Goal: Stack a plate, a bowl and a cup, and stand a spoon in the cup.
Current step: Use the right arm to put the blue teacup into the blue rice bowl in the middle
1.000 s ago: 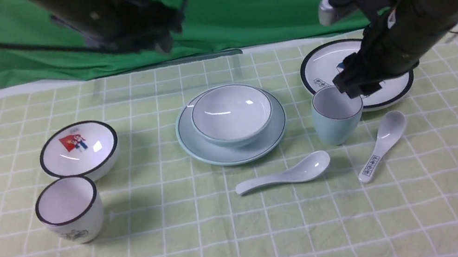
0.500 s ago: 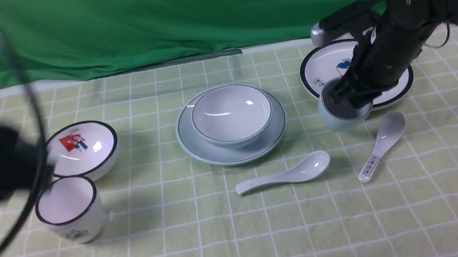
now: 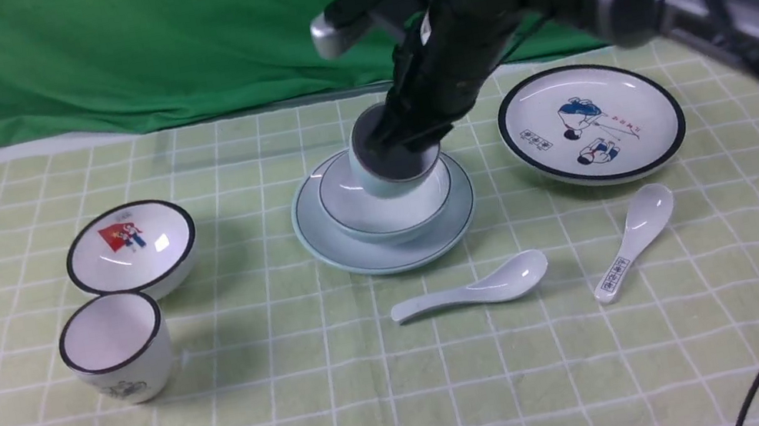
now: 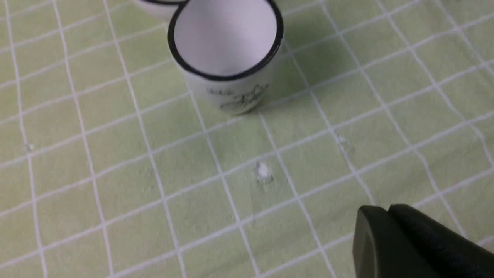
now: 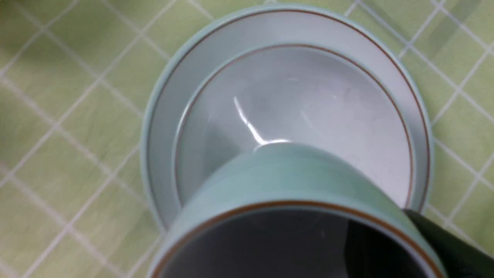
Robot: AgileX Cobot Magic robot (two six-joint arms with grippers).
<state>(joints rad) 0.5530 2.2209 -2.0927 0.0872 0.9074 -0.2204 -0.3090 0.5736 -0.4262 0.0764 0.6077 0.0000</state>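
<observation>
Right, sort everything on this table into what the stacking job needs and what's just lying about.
Needed:
pale blue-green plate
matching bowl sitting on it
cup, gripped by the right gripper at the bowl
plain spoon

Lying about:
red-picture bowl
black-rimmed cup
cartoon plate
printed-handle spoon

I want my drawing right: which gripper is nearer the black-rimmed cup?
Left. The left gripper is close by the black-rimmed cup, on its near side; the right gripper holds the blue-green cup over the bowl.
</observation>
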